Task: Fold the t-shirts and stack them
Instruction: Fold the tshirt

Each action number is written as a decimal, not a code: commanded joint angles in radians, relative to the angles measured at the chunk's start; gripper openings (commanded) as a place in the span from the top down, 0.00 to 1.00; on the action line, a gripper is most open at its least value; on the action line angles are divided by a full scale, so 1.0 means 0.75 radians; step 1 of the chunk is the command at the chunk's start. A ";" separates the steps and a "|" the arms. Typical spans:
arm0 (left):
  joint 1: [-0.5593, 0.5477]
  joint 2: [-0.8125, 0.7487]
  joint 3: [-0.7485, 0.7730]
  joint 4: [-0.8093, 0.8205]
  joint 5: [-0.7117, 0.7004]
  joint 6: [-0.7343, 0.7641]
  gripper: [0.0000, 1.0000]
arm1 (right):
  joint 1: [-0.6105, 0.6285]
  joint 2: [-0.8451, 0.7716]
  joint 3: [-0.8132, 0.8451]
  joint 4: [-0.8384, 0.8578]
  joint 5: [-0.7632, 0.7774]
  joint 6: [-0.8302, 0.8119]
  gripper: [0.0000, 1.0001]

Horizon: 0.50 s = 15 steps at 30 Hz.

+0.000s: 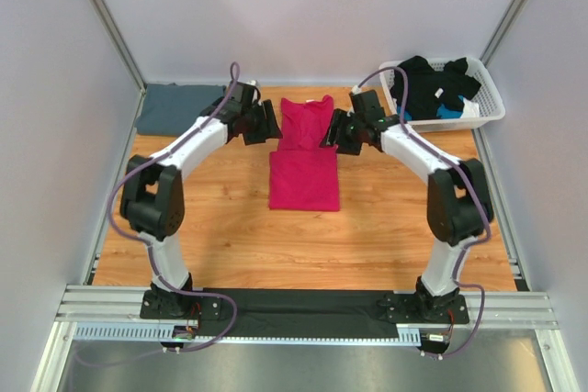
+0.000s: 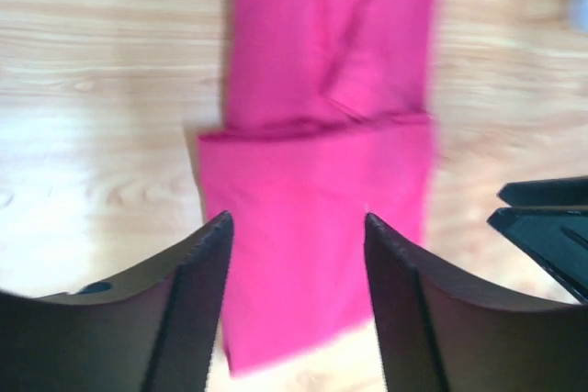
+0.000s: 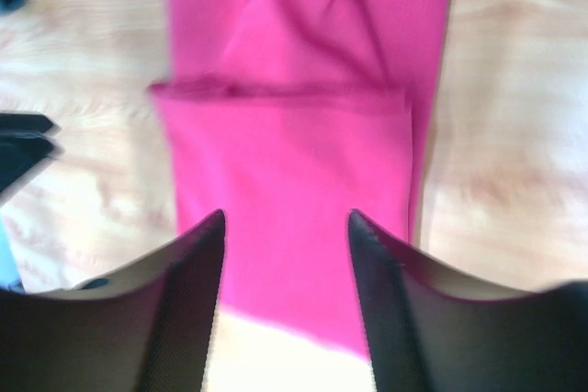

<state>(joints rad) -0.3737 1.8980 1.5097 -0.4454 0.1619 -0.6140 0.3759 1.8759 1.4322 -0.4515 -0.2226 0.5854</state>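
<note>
Left fingers (image 2: 207, 300): two dark fingers fill the bottom of the left wrist view, nearest the lens, with the pink cloth showing through the gap between them.
Left gripper (image 2: 296, 219): jaws stand apart with nothing between them; it hangs over the left edge of the pink shirt, near its far half.
Right fingers (image 3: 395, 309): dark, close to the lens in the right wrist view, also framing pink cloth.
Right gripper (image 3: 286, 218): jaws apart and holding nothing; it hangs at the right edge of the same shirt, facing the left gripper across it.
Pink t-shirt (image 1: 304, 176): lies flat in the middle of the table between the two grippers, sleeves folded in to a long strip, collar at the far end; the near part lies doubled, its edge crossing the strip about halfway along.
Blue-grey t-shirt (image 1: 175, 107): folded flat in the far left corner, well apart from the pink one.
Basket (image 1: 491, 103): white lattice, far right corner, holding dark clothes (image 1: 432, 89).
Table (image 1: 230, 227): light wood-grain top.
Black mat (image 1: 303, 305): along the near edge between the arm bases.
</note>
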 commanded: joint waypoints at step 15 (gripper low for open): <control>-0.158 -0.670 -0.822 0.007 -0.015 -0.163 0.34 | 0.135 -0.571 -0.803 0.133 0.104 0.136 0.38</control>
<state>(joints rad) -0.4950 1.4109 0.9089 -0.4820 0.1608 -0.7013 0.4553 1.4445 0.8295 -0.4511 -0.1802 0.6552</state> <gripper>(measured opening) 0.666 0.626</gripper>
